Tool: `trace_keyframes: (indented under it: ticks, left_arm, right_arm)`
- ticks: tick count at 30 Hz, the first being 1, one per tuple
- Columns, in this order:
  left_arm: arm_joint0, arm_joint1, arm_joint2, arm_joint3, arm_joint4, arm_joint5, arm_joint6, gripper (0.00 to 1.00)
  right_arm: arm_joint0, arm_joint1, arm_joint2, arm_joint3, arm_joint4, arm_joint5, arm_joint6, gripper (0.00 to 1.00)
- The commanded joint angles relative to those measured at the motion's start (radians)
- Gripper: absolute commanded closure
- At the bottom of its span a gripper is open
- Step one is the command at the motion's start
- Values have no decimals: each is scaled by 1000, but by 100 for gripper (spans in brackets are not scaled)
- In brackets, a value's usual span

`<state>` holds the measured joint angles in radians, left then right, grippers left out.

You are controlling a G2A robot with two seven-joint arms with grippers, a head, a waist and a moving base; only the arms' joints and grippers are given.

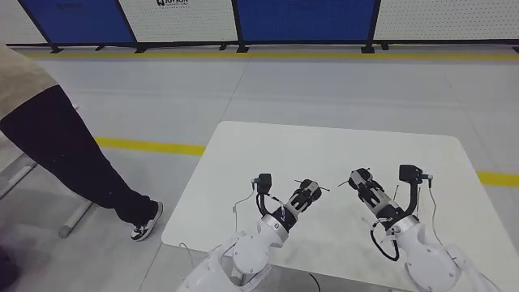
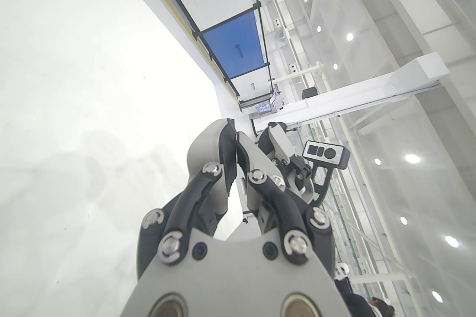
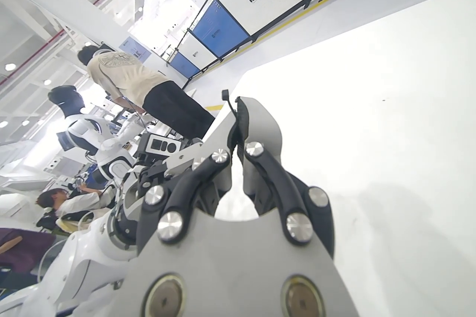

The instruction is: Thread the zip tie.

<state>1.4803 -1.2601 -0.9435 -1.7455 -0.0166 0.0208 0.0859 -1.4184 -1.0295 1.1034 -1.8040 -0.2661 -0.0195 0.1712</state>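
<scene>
Table: We see a white table (image 1: 340,150) in the lower middle of the top view. Both arms are over its near part.
Left gripper: The left gripper (image 1: 310,188) is low in the top view, a little right of the middle. It points up and to the right.
Left jaws: They are clenched. In the left wrist view its two black pads (image 2: 227,151) press tight together. A thin dark bit pokes out at the tips, and we cannot tell what it is.
Right gripper: The right gripper (image 1: 355,180) is low in the top view, a little right of the middle. It points up and to the left, toward the left gripper. The two tips are near each other but apart.
Right jaws: They are squeezed tight on the zip tie (image 3: 225,95).
Zip tie: It is thin and black. In the right wrist view we see its small square head sticking out past the right gripper's fingertips. Its strap runs back between the pads. It is held in the air, off the table.
Top view of the tie: We see just a thin dark line at each gripper's tip, too small to tell more.
</scene>
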Motion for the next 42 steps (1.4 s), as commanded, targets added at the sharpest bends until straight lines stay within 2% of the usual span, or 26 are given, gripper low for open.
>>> trace_keyframes:
  ticks: [1, 5, 16, 23, 34, 37, 42]
  left_arm:
    - [-2, -2, 0, 3, 12, 1, 30, 100]
    - [-13, -13, 23, 15, 23, -5, 86, 100]
    - [-15, -14, 25, 17, 20, -7, 87, 100]
    - [-15, -14, 25, 17, 20, -7, 87, 100]
    - [-15, -14, 25, 17, 20, -7, 87, 100]
    - [-15, -14, 25, 17, 20, -7, 87, 100]
    - [-15, -14, 25, 17, 20, -7, 87, 100]
  right_arm:
    - [-3, -3, -7, -1, -6, 0, -9, 100]
    - [-1, -16, -40, -2, -45, 14, -49, 100]
    - [0, -18, -43, 0, -54, 16, -52, 100]
    - [10, -42, -87, 25, -51, 17, -135, 100]
    - [10, -42, -87, 25, -51, 17, -135, 100]
    - [5, -45, -83, 17, -107, 35, -171, 100]
    - [-7, -54, -89, 11, -134, 47, -193, 100]
